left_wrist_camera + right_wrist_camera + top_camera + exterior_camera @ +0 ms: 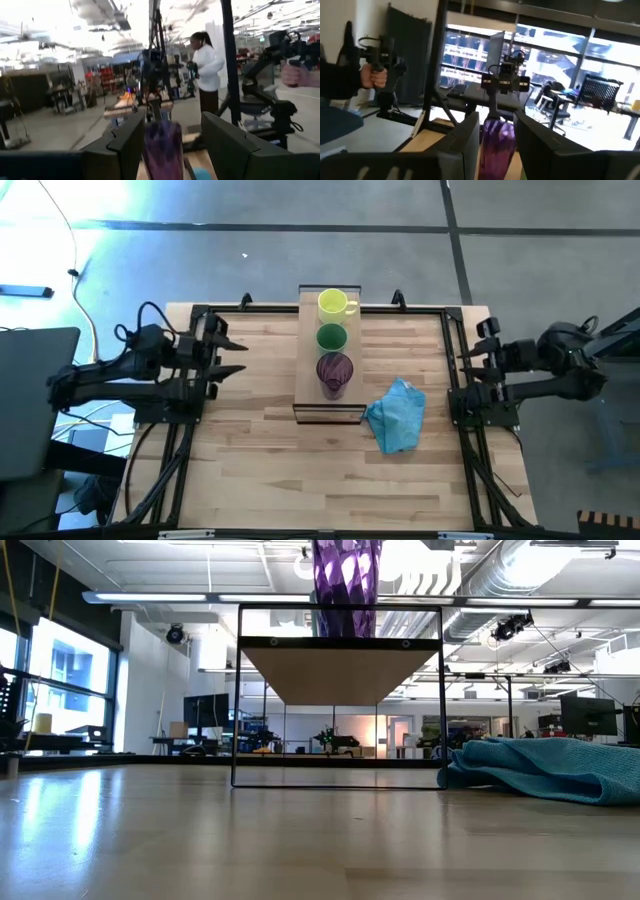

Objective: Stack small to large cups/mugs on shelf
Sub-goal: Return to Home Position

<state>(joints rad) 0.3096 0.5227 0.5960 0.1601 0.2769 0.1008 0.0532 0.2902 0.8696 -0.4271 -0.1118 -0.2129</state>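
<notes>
On the shelf (310,402) stand the yellow mug (333,304), green cup (332,337) and purple tumbler (334,370) in one row, the cup in the middle. Left gripper (241,358) and right gripper (465,366) flank the shelf, well apart from it, one on each side — both partly open, holding nothing.

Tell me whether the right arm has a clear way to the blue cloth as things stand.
Probably yes. The right claw hangs open at the right edge, with only bare tabletop between it and the blue cloth.
</notes>
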